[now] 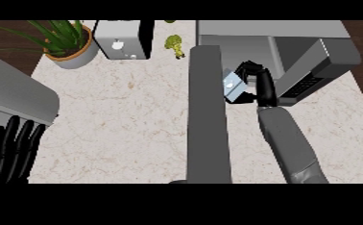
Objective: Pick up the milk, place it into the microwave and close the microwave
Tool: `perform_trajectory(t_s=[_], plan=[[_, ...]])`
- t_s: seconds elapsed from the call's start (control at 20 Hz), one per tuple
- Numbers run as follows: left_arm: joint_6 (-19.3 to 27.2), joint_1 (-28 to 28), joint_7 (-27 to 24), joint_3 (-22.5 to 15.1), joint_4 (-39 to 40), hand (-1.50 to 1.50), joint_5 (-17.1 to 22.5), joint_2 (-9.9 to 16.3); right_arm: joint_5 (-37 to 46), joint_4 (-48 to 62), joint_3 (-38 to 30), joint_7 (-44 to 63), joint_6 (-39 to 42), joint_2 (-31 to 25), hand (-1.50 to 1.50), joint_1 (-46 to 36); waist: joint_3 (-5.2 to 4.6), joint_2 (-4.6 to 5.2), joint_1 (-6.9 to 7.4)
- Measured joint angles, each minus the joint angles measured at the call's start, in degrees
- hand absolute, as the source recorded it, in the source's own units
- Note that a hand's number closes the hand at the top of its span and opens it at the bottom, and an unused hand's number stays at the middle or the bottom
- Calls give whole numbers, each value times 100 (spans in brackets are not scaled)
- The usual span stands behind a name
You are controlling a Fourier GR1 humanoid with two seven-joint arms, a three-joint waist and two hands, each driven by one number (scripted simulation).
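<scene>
- Left forearm (209, 118) is at the left edge, its hand empty (fingers extended).
- Right hand (261, 82) curls round milk (233, 85), held just before microwave (284, 51).
- Microwave door (319, 70) open; toaster (124, 39), plant (67, 43) far left.

I get even, flat light over the pale counter (120, 118), with no clear source and no glare. Only faint shading lies beside the potted plant (67, 43) and the toaster (124, 39). Right of the toaster, the microwave (284, 51) shows a dim interior. Edges look soft throughout; I see no bending near the borders.
</scene>
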Motion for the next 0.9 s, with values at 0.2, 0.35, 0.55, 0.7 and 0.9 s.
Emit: perform_trajectory(t_s=[0.2,0.35,0.55,0.7,0.9], plan=[[-13,-145,-50,-9,137,-150,-23,-30,64,921,-273,-59,-200,-284,150,-723,9,40,82],[-65,-205,-94,26,224,-150,12,-9,121,1417,-432,-20,-492,-489,150,-1121,12,72,151],[-96,-276,-117,-52,296,-150,-56,-16,178,1833,-627,-7,-1134,-712,150,-1449,17,123,251],[-117,-284,-132,-47,307,-150,-99,13,300,1998,-662,-110,-1769,-776,150,-1634,20,152,328],[-152,-325,-82,-1,317,-150,-129,93,660,2411,-433,-32,-2046,-897,-150,-1909,19,183,426]])
